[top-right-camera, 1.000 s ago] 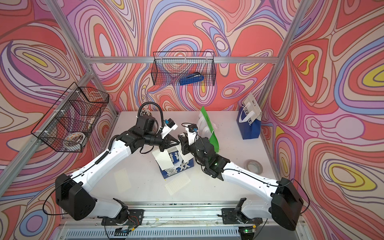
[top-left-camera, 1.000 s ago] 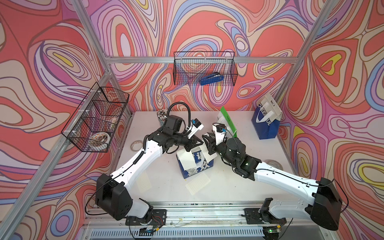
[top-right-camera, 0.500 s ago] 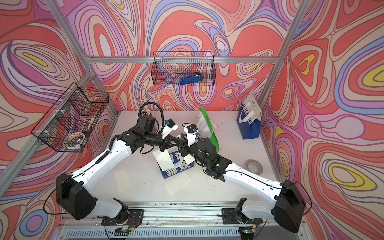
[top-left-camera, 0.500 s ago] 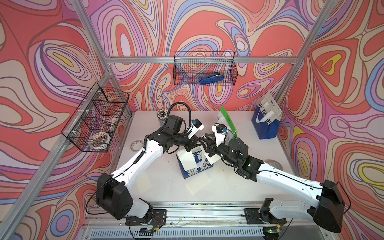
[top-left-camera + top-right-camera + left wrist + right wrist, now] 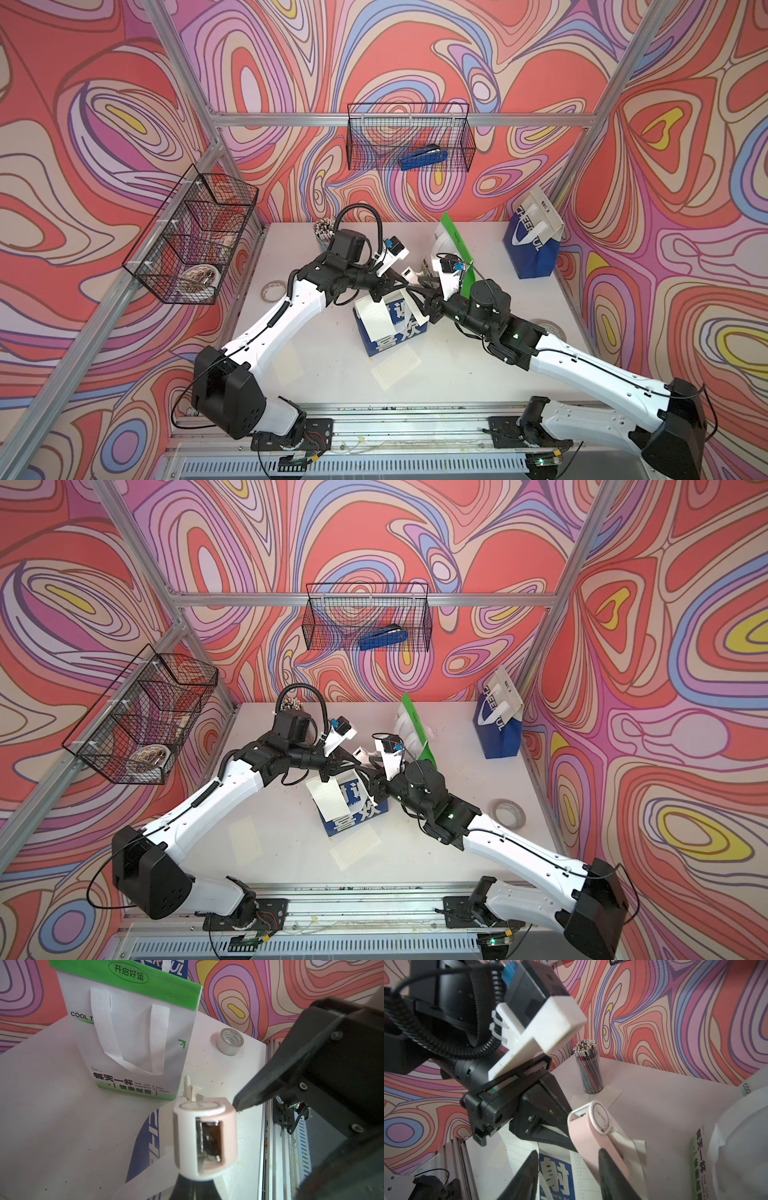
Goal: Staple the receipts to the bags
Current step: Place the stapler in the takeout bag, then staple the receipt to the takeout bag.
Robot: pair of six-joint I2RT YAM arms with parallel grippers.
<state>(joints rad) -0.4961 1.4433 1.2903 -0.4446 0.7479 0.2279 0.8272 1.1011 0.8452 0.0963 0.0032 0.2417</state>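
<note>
Pink stapler (image 5: pixel 593 1126) in left tool (image 5: pixel 571 1131), right tool (image 5: pixel 568 1152) parted

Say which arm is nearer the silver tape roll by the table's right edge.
Right. The right arm passes close beside the silver tape roll; the left arm lies well away, on the far side of the blue bag.

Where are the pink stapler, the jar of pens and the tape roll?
pink stapler (image 5: pixel 585 1136): right wrist view, its pink side.
jar of pens (image 5: pixel 590 1078): right wrist view, clear wall.
tape roll (image 5: pixel 225 1050): left wrist view, outer band.
</note>
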